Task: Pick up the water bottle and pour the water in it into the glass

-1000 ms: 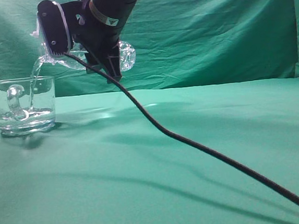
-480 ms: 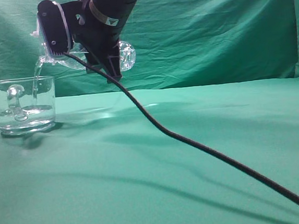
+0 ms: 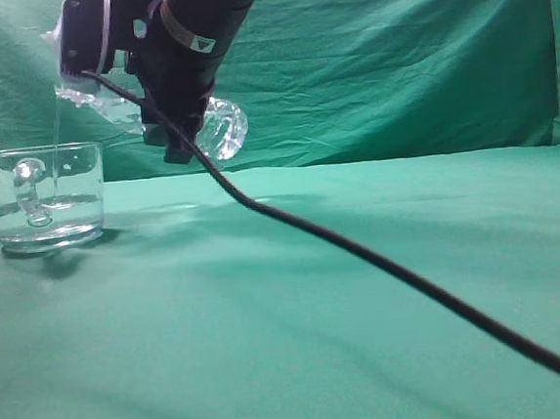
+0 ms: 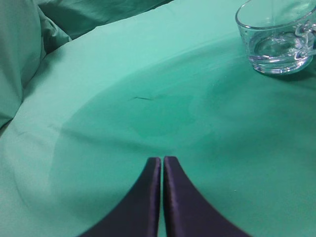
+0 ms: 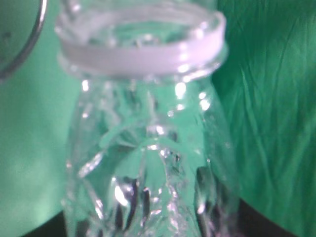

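My right gripper point(image 3: 169, 121) reaches across to the left and is shut on the clear water bottle point(image 3: 219, 129). It holds the bottle tilted in the air, with the open neck up and left above the glass point(image 3: 43, 196). A thin line of water point(image 3: 56, 121) runs from the neck into the glass, which holds water in its lower part. In the right wrist view the bottle point(image 5: 143, 148) fills the frame, with the glass rim point(image 5: 34, 34) at top left. My left gripper point(image 4: 162, 160) is shut and empty above the cloth; the glass point(image 4: 276, 39) is at its far right.
A green cloth point(image 3: 370, 339) covers the table and hangs as a backdrop. A black cable point(image 3: 383, 264) runs from the right arm down across the cloth to the lower right corner.
The right gripper has lifted the bottle's neck and lowered its base. The stream into the glass has thinned to a fine line. The glass has not moved.
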Tool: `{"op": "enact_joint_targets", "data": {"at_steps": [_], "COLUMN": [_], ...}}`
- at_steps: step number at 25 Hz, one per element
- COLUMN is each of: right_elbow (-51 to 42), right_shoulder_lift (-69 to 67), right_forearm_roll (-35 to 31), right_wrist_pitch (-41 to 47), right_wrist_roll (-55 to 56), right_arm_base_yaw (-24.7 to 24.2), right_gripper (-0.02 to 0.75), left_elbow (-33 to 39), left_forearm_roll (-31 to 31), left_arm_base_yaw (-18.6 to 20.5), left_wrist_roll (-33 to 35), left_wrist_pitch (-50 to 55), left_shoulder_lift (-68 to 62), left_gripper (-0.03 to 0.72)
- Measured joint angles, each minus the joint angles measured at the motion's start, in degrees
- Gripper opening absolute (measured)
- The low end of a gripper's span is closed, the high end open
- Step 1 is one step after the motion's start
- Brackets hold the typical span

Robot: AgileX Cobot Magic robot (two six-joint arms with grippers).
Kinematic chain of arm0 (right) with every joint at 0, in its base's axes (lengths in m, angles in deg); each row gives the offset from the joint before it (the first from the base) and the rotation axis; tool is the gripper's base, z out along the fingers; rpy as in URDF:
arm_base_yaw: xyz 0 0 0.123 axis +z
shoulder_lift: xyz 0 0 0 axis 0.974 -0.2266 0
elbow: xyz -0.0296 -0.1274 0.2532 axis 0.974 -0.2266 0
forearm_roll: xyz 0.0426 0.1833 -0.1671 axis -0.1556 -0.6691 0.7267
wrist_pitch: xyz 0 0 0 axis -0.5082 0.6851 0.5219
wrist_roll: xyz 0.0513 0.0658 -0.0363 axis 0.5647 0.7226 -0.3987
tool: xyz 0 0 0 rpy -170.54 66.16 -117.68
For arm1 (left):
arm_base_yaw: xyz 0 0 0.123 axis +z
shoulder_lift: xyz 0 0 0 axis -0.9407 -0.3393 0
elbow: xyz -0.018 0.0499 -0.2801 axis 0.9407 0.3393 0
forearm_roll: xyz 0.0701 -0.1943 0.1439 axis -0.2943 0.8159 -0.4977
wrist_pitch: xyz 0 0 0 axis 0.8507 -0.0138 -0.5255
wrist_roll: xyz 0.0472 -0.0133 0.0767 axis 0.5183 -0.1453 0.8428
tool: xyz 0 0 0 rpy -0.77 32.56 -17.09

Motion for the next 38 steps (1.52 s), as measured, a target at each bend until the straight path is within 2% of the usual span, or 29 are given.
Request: {"op": "enact_joint_targets", "data": {"at_steps": [6, 10, 13, 16, 19, 23, 29, 33, 38], "right_elbow": [-0.4, -0.4, -0.4, -0.4, -1.2, -7.9, -25.0, -37.7, -50.6], "right_shoulder_lift": [0.5, 5.1, 10.2, 14.5, 17.6, 23.8, 36.8, 45.8, 54.1], "right_forearm_roll": [-6.6, -21.2, -35.6, -50.2, -59.4, -62.3, -62.3, -62.1, -61.7], "right_wrist_pitch": [-0.7, 6.1, 14.7, 21.7, 25.4, 23.1, 12.1, 3.1, -6.5], "right_wrist_roll": [21.6, 25.4, 19.9, 7.3, -1.5, -4.4, -4.3, -0.8, 1.1], "right_arm_base_yaw": [0.0, 0.1, 0.1, 0.1, 0.1, 0.1, -2.0, -6.0, -14.0], "right_gripper": [0.312, 0.312, 0.312, 0.312, 0.312, 0.312, 0.312, 0.312, 0.312], "left_elbow": [0.0, 0.0, 0.0, 0.0, 0.0, 0.0, 0.0, 0.0, 0.0], "left_forearm_roll": [0.0, 0.0, 0.0, 0.0, 0.0, 0.0, 0.0, 0.0, 0.0], "left_arm_base_yaw": [0.0, 0.0, 0.0, 0.0, 0.0, 0.0, 0.0, 0.0, 0.0], "left_wrist_roll": [0.0, 0.0, 0.0, 0.0, 0.0, 0.0, 0.0, 0.0, 0.0], "left_wrist_pitch": [0.0, 0.0, 0.0, 0.0, 0.0, 0.0, 0.0, 0.0, 0.0], "left_shoulder_lift": [0.0, 0.0, 0.0, 0.0, 0.0, 0.0, 0.0, 0.0, 0.0], "left_gripper": [0.000, 0.000, 0.000, 0.000, 0.000, 0.000, 0.000, 0.000, 0.000]}}
